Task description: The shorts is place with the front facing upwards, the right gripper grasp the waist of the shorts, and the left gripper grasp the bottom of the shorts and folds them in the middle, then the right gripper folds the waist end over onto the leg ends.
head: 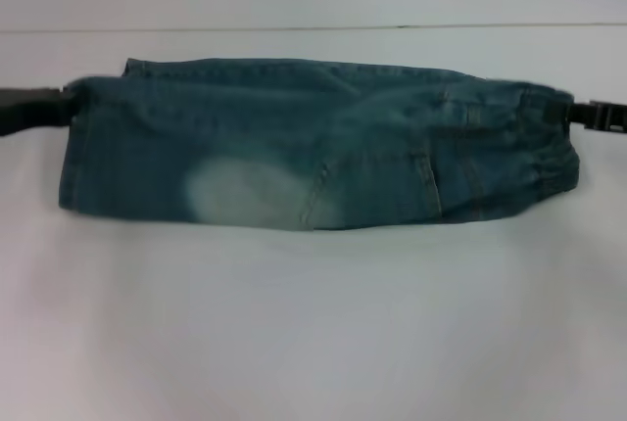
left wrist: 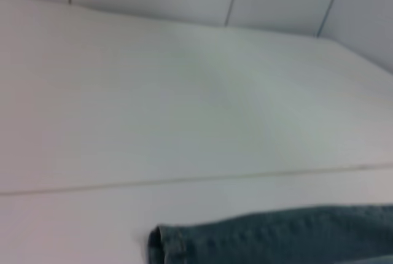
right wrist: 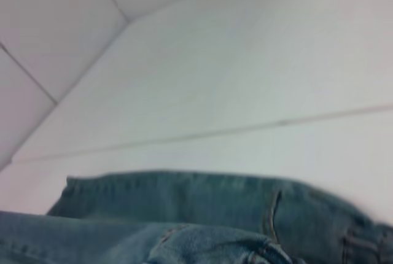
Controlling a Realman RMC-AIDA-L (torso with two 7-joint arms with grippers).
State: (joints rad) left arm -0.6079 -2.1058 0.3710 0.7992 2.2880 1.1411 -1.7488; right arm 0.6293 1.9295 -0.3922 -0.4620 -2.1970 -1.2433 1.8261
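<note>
- Head view shows the shorts (head: 313,147) lying across the white surface (head: 313,323) as a long band, already doubled along their length, one faded patch facing up.
- At the band's left end sits the left gripper (head: 34,108), against the bottom of the shorts (head: 73,147); at the right end the right gripper (head: 600,114) meets the gathered waist end (head: 549,147).
- Both sets of jaws are clamped on denim.
- Judging by the lie of the cloth, the lengthwise fold looks done or is just being laid; the second fold is not yet made.
- That next move probably calls for both grippers to let go first, then the right one to grasp the waist again, lift it and carry it leftward onto the leg ends.
- Bare surface lies in front and behind; a seam line runs close behind the far edge.
- Left wrist view shows a hem (left wrist: 166,245) lying flat.
</note>
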